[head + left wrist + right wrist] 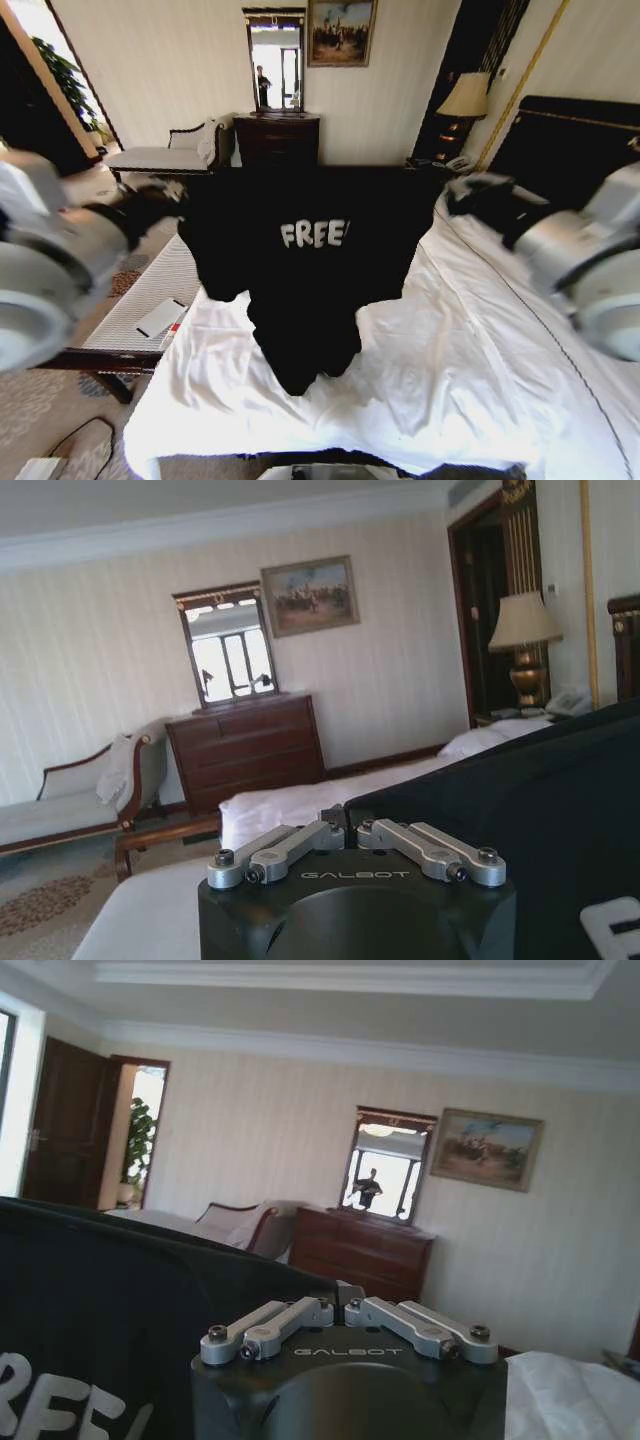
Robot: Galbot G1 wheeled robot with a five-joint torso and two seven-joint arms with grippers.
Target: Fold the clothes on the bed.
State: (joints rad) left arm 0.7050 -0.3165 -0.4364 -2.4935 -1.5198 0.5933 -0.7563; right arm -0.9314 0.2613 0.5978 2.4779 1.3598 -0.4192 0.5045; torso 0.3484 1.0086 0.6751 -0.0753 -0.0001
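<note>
Head view: both pincers hold T-shirt (300,270) aloft.

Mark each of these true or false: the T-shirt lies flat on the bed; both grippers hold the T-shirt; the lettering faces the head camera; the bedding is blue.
1. The T-shirt lies flat on the bed. False: it hangs spread in the air, its lower part reaching the bedding.
2. The left gripper and right gripper both pinch the T-shirt. True.
3. The lettering faces the head camera. True.
4. The bedding is blue. False: white.
</note>
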